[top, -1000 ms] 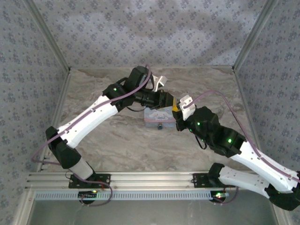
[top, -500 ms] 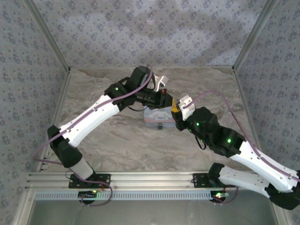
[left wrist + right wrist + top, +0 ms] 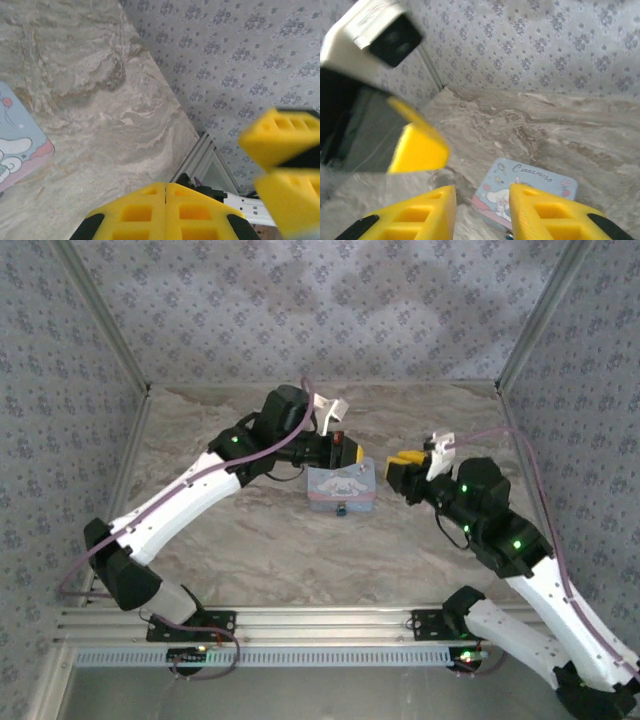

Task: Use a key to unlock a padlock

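1. The padlock [image 3: 341, 509] is a tiny dark speck at the near edge of the cartoon tin [image 3: 341, 483], mid-surface [image 3: 250, 550]. It is too small to tell which way its long axis runs.
2. The left end effector [image 3: 346, 451] hovers at the tin's far edge, so the lock lies toward the arm bases from it, across the lid. Its fingers are pressed together. Whether they pinch a key I cannot tell.
3. The right end effector [image 3: 404, 465] stands off the tin's right side. Its fingers are narrowly parted and hold nothing.
4. The left looks slightly nearer, while the right probably has the clearer sideways path.
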`<state>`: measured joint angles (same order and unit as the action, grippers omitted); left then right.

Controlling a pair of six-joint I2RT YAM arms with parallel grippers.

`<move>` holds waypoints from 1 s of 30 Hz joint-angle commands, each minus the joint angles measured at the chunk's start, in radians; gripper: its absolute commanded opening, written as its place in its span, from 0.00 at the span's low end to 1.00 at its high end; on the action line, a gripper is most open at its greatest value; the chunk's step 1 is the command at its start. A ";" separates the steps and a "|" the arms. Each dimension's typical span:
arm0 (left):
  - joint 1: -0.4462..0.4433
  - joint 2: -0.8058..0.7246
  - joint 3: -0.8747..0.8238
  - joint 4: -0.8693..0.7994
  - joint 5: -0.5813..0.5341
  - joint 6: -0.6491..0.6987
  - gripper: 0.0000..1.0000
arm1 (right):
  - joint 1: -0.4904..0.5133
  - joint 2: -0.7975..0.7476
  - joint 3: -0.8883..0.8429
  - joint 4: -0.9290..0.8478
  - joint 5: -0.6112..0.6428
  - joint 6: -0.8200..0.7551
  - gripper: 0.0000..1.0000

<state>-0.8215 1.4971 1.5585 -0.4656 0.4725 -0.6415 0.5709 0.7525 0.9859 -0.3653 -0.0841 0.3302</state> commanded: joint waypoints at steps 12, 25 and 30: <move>0.027 -0.187 -0.196 0.390 0.012 0.039 0.00 | -0.242 0.117 -0.199 0.755 -0.619 0.730 0.46; 0.027 -0.204 -0.229 0.524 0.081 0.019 0.00 | -0.194 0.218 -0.242 1.042 -0.659 0.971 0.51; 0.028 -0.214 -0.242 0.531 0.077 0.022 0.00 | -0.161 0.238 -0.239 1.081 -0.664 0.992 0.47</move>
<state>-0.7982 1.3190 1.3220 0.0055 0.5308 -0.6212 0.3954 0.9878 0.7479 0.6331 -0.7231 1.2793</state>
